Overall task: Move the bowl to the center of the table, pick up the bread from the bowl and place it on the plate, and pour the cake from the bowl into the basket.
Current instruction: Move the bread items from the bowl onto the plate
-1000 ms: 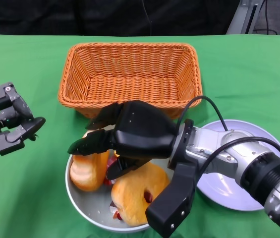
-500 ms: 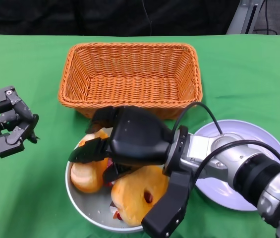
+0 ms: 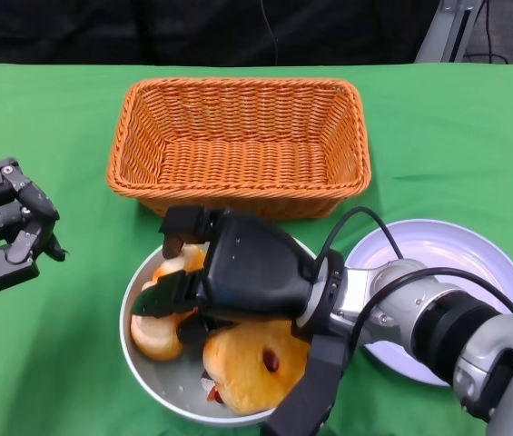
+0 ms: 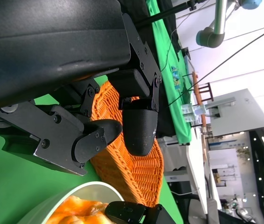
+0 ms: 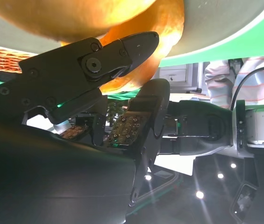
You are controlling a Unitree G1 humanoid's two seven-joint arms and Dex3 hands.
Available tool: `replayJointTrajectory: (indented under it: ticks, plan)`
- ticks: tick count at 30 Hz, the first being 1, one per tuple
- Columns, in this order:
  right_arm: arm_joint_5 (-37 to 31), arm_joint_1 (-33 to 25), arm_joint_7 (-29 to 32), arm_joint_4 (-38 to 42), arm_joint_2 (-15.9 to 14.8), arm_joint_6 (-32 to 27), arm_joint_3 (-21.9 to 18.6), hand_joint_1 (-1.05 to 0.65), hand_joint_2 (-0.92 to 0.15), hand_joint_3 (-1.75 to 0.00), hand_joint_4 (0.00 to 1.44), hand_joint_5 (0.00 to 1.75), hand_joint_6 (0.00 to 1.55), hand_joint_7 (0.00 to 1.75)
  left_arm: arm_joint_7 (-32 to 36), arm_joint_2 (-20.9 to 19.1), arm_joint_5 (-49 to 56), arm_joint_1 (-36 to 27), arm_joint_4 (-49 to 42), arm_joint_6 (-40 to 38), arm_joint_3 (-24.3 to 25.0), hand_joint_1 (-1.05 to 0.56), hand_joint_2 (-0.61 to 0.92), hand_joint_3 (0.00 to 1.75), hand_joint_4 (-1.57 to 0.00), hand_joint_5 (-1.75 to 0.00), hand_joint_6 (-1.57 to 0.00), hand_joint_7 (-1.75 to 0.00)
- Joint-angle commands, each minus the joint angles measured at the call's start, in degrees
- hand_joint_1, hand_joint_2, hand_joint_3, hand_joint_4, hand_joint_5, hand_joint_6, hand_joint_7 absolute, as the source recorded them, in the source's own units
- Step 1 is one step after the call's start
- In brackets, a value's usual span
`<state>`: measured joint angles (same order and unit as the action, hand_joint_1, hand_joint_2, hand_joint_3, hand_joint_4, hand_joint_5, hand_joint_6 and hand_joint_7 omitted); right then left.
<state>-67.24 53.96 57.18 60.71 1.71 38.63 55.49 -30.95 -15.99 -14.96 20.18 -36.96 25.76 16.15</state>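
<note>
Taking the bowl (image 3: 152,363) as my mark and going from left to right: my left hand (image 3: 2,238) is hovering over the green table (image 3: 474,145) well to the left of the bowl, fingers curled in on nothing. The bowl itself is sitting just in front of the basket (image 3: 238,136), and inside it, at its left side, the bread (image 3: 158,327) is lying as a pale golden roll; a larger glazed cake (image 3: 256,363) is filling the bowl's right half. My right hand (image 3: 229,272) is reaching down over the bowl with its fingers (image 5: 127,46) apart, spread around the bread and not yet clamping it, as far as I can tell. I am judging the bread light, soft and easy to crush, so I am meaning to take it gently across its middle, from both sides, not by an end. The plate (image 3: 474,272) is waiting just right of the bowl, partly under my right forearm.
</note>
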Motion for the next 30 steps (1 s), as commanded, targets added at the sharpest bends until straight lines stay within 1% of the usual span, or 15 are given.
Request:
replayJointTrajectory:
  ticks: [1, 2, 3, 4, 7, 9, 12, 15, 16, 17, 21, 23, 26, 28, 30]
  plan:
    - [-0.3, 1.2, 0.8, 1.1, 0.3, 0.9, 1.2, -0.38, -0.85, 0.00, 0.68, 1.18, 1.09, 0.05, 0.4, -1.8, 0.8, -0.4, 0.3, 1.4, 0.0, -0.03, 0.62, 0.99, -0.82, -1.50, -0.80, -1.31]
    - [-0.3, 1.2, 0.9, 1.2, 0.3, 0.9, 1.3, -0.38, -0.85, 0.00, 0.68, 1.20, 1.09, 0.06, 0.4, -1.7, 0.8, -0.4, 0.2, 1.5, 0.0, -0.02, 0.62, 0.99, -0.82, -1.50, -0.80, -1.31]
    - [-0.4, 1.2, 1.1, 1.2, 0.3, 0.8, 1.4, -0.37, -0.84, 0.00, 0.72, 1.12, 1.10, 0.05, 0.2, -1.7, 0.8, -0.3, 0.0, 1.9, -0.1, -0.03, 0.62, 0.98, -0.82, -1.51, -0.80, -1.31]
    - [-0.5, 1.2, 1.3, 1.2, 0.3, 0.7, 1.5, -0.37, -0.84, 0.00, 0.78, 0.98, 1.11, 0.04, 0.1, -1.7, 0.8, -0.3, -0.1, 2.2, -0.1, -0.03, 0.62, 0.98, -0.81, -1.51, -0.80, -1.31]
    - [-0.5, 1.5, 1.5, 1.2, 0.3, 0.3, 1.8, -0.36, -0.82, 0.00, 0.92, 0.70, 1.14, 0.03, 1.0, -1.4, 1.2, -0.4, 0.0, 2.1, -0.3, -0.04, 0.61, 0.98, -0.83, -1.53, -0.81, -1.32]
    - [-0.5, 1.6, 2.1, 1.5, 0.4, 0.2, 1.9, -0.34, -0.81, 0.00, 0.98, 0.65, 1.17, 0.03, 1.5, -1.3, 1.6, -0.5, 0.3, 2.3, -0.4, -0.04, 0.60, 1.00, -0.83, -1.53, -0.81, -1.33]
    - [-0.3, 1.8, 3.5, 1.5, 0.4, 0.4, 1.9, -0.33, -0.81, 0.00, 0.94, 0.82, 1.20, 0.02, 1.3, -1.2, 1.3, -0.6, 0.7, 1.7, -0.5, -0.04, 0.59, 1.02, -0.82, -1.55, -0.80, -1.35]
    - [0.6, 2.1, 3.2, 1.2, 0.2, 1.2, 1.5, -0.32, -0.83, 0.00, 0.94, 0.90, 1.21, 0.02, 1.2, -1.3, 1.4, -0.5, 0.3, 2.2, -0.5, -0.04, 0.59, 1.01, -0.82, -1.54, -0.80, -1.35]
    - [0.8, 2.1, 3.1, 1.2, 0.2, 1.5, 1.3, -0.32, -0.84, 0.00, 0.91, 1.00, 1.21, 0.01, 1.0, -1.3, 1.3, -0.5, 0.1, 2.3, -0.5, -0.03, 0.60, 1.01, -0.82, -1.52, -0.80, -1.35]
    - [0.9, 2.2, 3.5, 1.0, 0.1, 1.5, 1.2, -0.32, -0.84, 0.00, 0.90, 1.04, 1.22, 0.01, 0.7, -1.3, 1.1, -0.4, -0.1, 2.4, -0.4, -0.03, 0.60, 1.01, -0.82, -1.51, -0.80, -1.35]
    - [1.5, 2.5, 3.9, 0.4, -0.2, 1.8, 0.5, -0.30, -0.85, 0.00, 0.88, 1.12, 1.23, 0.02, 0.2, -1.2, 0.4, -0.2, -0.3, 1.7, -0.3, -0.06, 0.60, 0.98, -0.83, -1.50, -0.80, -1.33]
    - [1.8, 2.4, 4.1, 0.0, -0.3, 1.7, 0.2, -0.30, -0.86, 0.00, 0.84, 1.24, 1.24, 0.02, 0.2, -1.2, 0.4, -0.2, -0.5, 2.0, -0.4, -0.06, 0.60, 0.97, -0.84, -1.51, -0.81, -1.34]
    - [2.1, 2.3, 5.0, -0.4, -0.4, 2.1, -0.5, -0.29, -0.86, 0.00, 0.81, 1.30, 1.24, 0.02, 0.1, -1.1, 0.2, 0.0, -0.9, 2.1, -0.3, -0.07, 0.61, 0.94, -0.83, -1.53, -0.81, -1.36]
    - [2.1, 2.3, 5.9, -0.8, -0.4, 1.9, -1.1, -0.29, -0.87, 0.00, 0.80, 1.36, 1.25, 0.03, 0.5, -1.0, 0.4, 0.1, -0.9, 1.8, -0.3, -0.08, 0.64, 0.88, -0.82, -1.58, -0.81, -1.37]
    - [2.2, 2.4, 6.5, -1.4, -0.7, 1.8, -1.7, -0.30, -0.88, 0.00, 0.74, 1.50, 1.24, 0.03, 0.5, -1.0, 0.2, 0.2, -1.3, 1.9, -0.2, -0.09, 0.65, 0.81, -0.79, -1.71, -0.81, -1.38]
